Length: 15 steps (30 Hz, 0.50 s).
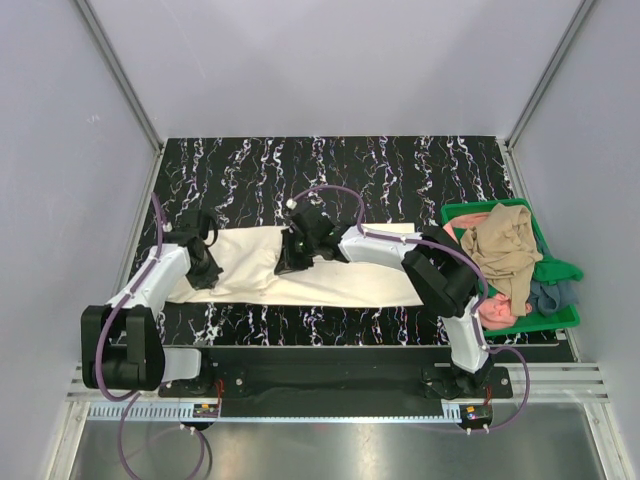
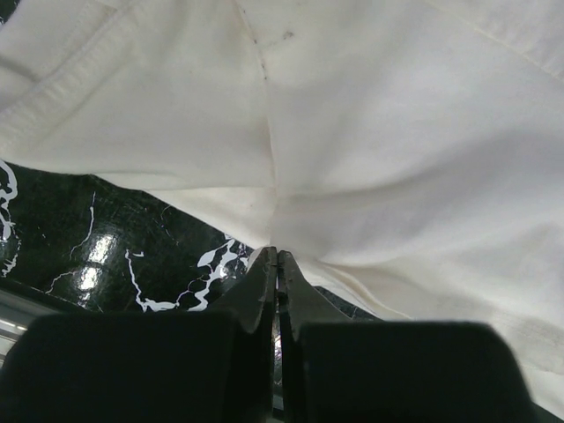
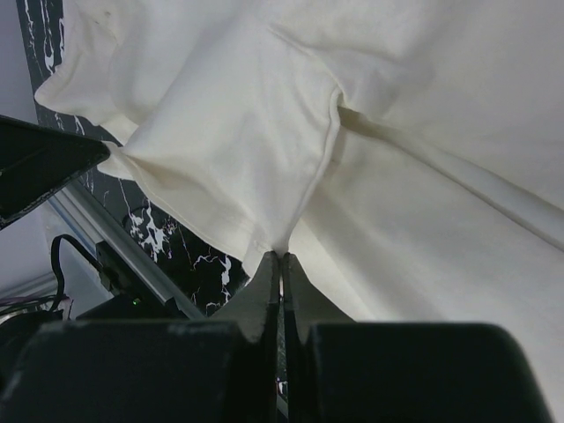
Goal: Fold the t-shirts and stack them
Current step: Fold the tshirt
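The cream t-shirt (image 1: 340, 280) is lying stretched left to right across the middle of the black marbled table (image 1: 400, 170), bunched into a long band. The left claw (image 1: 205, 268) is sitting at the shirt's left end. Its fingertips (image 2: 263, 275) are pressing together on a pinch of cream cloth at the near hem. The right claw (image 1: 293, 258) is reaching across to the shirt's left-of-middle part, likewise clenching a fold of the same cloth between its fingertips (image 3: 266, 275). At the right side of the table the tan t-shirt (image 1: 505, 250), salmon-pink t-shirt (image 1: 497, 312) and grey-blue t-shirt (image 1: 548, 295) are lying heaped in a green bin (image 1: 560, 318) — well apart from both claws.
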Motion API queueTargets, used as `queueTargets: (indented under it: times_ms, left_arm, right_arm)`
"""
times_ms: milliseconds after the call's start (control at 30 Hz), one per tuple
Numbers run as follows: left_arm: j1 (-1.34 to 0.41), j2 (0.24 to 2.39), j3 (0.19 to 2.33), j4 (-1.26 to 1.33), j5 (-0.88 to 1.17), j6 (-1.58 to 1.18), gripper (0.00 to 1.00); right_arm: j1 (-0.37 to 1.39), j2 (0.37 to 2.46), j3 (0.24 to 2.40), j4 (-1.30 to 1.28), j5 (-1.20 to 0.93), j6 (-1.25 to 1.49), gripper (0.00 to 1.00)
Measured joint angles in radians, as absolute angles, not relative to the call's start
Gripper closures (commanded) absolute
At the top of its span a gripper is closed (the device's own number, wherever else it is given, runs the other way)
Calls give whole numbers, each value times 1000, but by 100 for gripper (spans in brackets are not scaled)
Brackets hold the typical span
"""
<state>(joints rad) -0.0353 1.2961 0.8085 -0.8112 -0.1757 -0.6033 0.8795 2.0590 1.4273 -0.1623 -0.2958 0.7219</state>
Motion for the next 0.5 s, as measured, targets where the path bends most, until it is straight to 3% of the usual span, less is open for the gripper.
queueTargets:
  times_ms: [500]
  left_arm:
    - [-27,1373,864,-791,-196,-625,100]
  right_arm:
    - [848,2160,1634,-232,-319,715,96]
